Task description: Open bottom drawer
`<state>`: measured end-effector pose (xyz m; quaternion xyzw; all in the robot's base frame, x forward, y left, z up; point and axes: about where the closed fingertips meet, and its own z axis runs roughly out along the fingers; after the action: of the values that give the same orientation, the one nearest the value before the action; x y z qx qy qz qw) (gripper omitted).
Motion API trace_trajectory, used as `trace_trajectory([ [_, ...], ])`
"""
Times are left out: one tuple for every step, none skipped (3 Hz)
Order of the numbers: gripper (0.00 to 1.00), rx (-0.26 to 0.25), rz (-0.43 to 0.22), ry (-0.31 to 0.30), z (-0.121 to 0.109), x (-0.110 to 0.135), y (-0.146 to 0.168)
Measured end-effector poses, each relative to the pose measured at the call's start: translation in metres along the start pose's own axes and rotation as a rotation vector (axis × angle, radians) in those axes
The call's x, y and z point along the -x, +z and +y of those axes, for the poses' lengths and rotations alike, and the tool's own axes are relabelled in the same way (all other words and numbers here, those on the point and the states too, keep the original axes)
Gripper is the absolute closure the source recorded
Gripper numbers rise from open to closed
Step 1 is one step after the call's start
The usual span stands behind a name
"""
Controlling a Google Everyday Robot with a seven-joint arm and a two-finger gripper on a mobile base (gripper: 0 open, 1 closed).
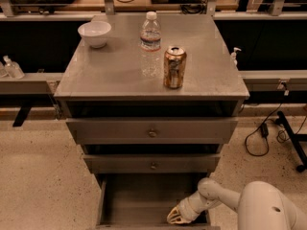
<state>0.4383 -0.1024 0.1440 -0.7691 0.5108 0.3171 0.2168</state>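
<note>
We see a grey cabinet [115, 75] with three drawers. The bottom drawer [136, 200], at six o'clock in the view, stands pulled out, its inside showing. Our gripper [181, 215] sits in the drawer's five o'clock corner; we cannot tell whether it is wide or narrow. On top stand a white bowl [94, 33], a water bottle [151, 42] and a can [174, 67].
</note>
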Motion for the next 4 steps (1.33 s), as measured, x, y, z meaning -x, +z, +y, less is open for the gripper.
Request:
trace_trajectory([
  [1.00, 0.018, -0.034, 0.003, 0.0007, -0.0013, 0.0030],
  [1.00, 0.018, -0.034, 0.003, 0.0001, -0.0016, 0.0027],
  [1.00, 0.037, -0.057, -0.004, 0.0057, 0.0012, 0.0052],
  [1.00, 0.037, -0.057, -0.004, 0.0051, 0.0009, 0.0049],
])
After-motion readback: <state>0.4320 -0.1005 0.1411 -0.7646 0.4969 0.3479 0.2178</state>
